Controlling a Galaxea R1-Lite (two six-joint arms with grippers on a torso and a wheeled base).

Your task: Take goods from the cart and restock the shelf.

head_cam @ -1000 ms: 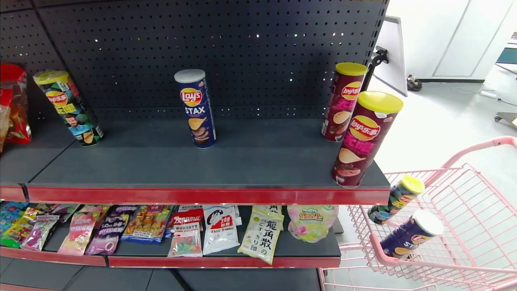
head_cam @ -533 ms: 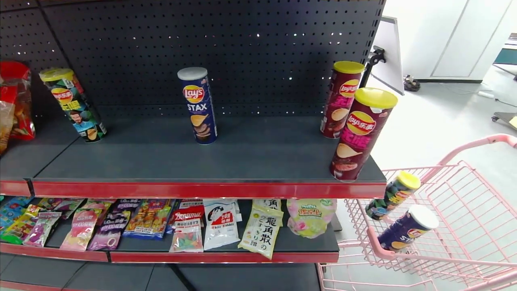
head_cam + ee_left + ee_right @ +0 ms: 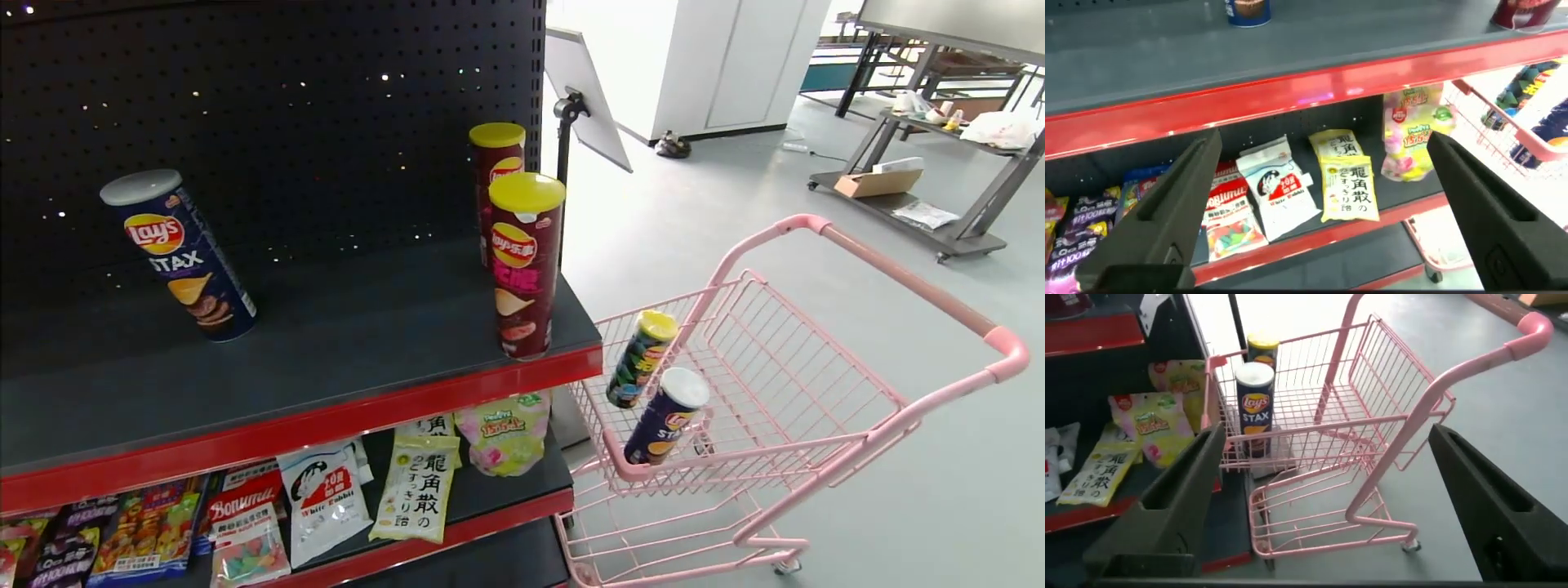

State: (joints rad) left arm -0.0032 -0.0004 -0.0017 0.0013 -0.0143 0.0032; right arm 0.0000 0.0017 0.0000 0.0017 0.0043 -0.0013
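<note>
- The pink cart (image 3: pixel 906 279) stood on the floor just beside the shelf's right end. Its basket held two crisp tubes, a yellow-lidded dark tube (image 3: pixel 641 359) and a white-lidded blue tube (image 3: pixel 665 416). Both leaned side by side at the basket end nearest the shelf.
- On the upper shelf (image 3: pixel 326 351) a standing blue tube (image 3: pixel 180 257) was upright, well apart from the right end.
- Two maroon tubes with yellow lids stood at that right end. The front maroon tube (image 3: pixel 522 269) sat at the front right corner, just behind the red edge and nearest the cart. The rear maroon tube (image 3: pixel 495 155) stood right behind it by the pegboard.
- The lower shelf (image 3: pixel 478 494) carried flat snack bags along its front edge, among them a white bag (image 3: pixel 322 502), a yellow bag (image 3: pixel 416 490) and a green-and-pink bag (image 3: pixel 502 433) toward the right end.
- Your left gripper (image 3: pixel 1323 139) hung before the lower shelf with its fingers spread wide, grasping nothing.
- Your right gripper (image 3: pixel 1327 433) hung facing the cart, its fingers released with nothing between them.
- A white board (image 3: pixel 584 98) on a black stand stood past the shelf's right end, behind the cart.
- A wheeled rack (image 3: pixel 922 212) stood well apart across the floor.
</note>
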